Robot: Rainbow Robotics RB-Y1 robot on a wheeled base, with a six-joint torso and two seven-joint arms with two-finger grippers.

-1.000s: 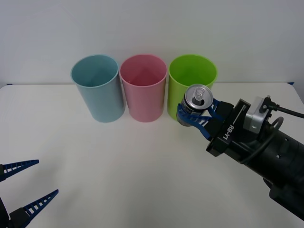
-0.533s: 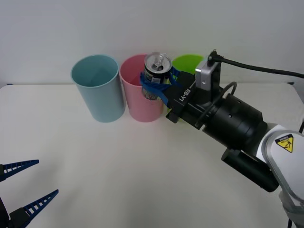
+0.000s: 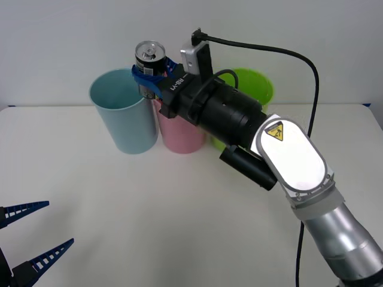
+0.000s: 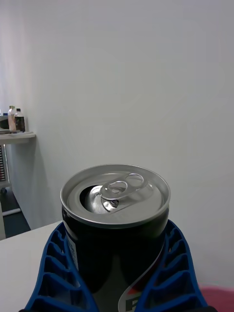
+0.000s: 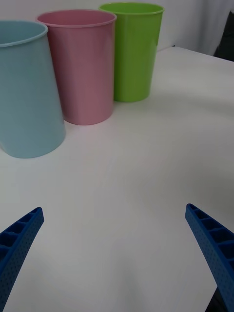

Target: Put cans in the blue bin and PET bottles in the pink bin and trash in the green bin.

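My right gripper [image 3: 151,75] is shut on a small dark-labelled can [image 3: 148,60] with a shiny pull-tab top, held upright in the air above the gap between the blue bin [image 3: 121,112] and the pink bin [image 3: 179,131], near the blue bin's right rim. Up close, the can [image 4: 115,219] sits between the blue ribbed fingers [image 4: 53,273]. The green bin [image 3: 254,84] stands right of the pink one, partly hidden behind my right arm. My left gripper [image 3: 30,236] is open low at the table's front left corner. All three bins stand in a row: blue bin [image 5: 27,92], pink bin [image 5: 80,66], green bin [image 5: 132,51].
The white table [image 3: 149,221] stretches out in front of the bins. A white wall rises just behind the bins. The right arm's cable [image 3: 269,57] arcs above the green bin.
My right arm has carried the can leftward and upward, from in front of the green bin, past the pink bin, to above the blue bin's right rim. The left gripper has stayed put.
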